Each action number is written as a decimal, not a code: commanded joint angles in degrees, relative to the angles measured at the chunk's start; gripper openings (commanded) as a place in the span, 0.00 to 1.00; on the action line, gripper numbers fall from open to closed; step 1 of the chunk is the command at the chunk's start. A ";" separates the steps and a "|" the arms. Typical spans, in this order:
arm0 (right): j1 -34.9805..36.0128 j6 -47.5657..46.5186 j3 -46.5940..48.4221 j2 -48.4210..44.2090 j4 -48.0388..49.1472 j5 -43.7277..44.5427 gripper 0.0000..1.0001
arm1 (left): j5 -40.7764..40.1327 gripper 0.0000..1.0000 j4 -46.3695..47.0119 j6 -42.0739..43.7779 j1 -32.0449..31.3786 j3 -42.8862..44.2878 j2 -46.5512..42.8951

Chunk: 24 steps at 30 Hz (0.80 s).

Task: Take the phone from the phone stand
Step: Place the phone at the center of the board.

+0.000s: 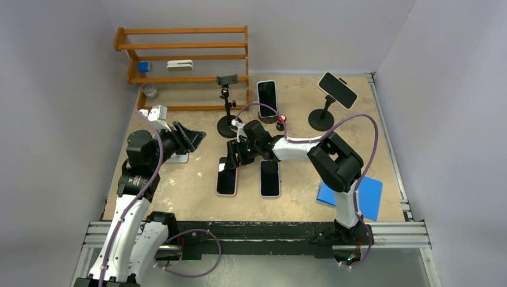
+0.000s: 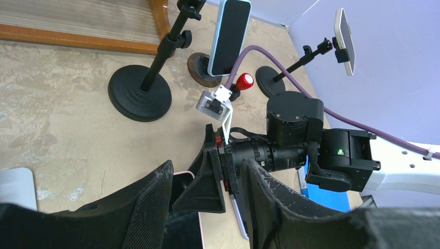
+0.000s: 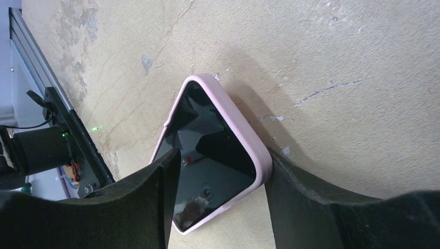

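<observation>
A phone in a pink case (image 3: 207, 135) lies flat and screen up on the table, left of a second flat phone (image 1: 270, 178). My right gripper (image 3: 223, 155) is open and low over the pink phone's (image 1: 226, 179) far end, one finger on each side; the right finger (image 3: 290, 187) touches the case's edge. Behind it stands an empty black phone stand (image 1: 227, 122). A phone in a light-blue case (image 1: 267, 97) rests on a second stand, and another phone (image 1: 338, 89) is clamped on a third stand at the back right. My left gripper (image 1: 188, 139) hangs open and empty on the left.
A wooden rack (image 1: 182, 54) fills the back left. A blue pad (image 1: 367, 197) lies at the near right. A white flat object (image 1: 177, 158) sits under the left gripper. A red-capped item (image 2: 245, 81) stands by the light-blue phone's base. The right arm's purple cable (image 1: 359, 122) loops above the table.
</observation>
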 commanded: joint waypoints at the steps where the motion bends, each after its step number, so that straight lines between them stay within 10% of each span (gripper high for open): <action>1: -1.69 -3.02 -2.85 1.50 -5.83 10.14 0.62 | -0.06 0.49 1.33 1.07 -0.43 -0.26 -0.36; 24: -3.26 -3.56 -5.67 -10.54 -4.23 18.65 0.59 | -0.31 0.49 1.13 0.98 -0.41 -0.18 -0.20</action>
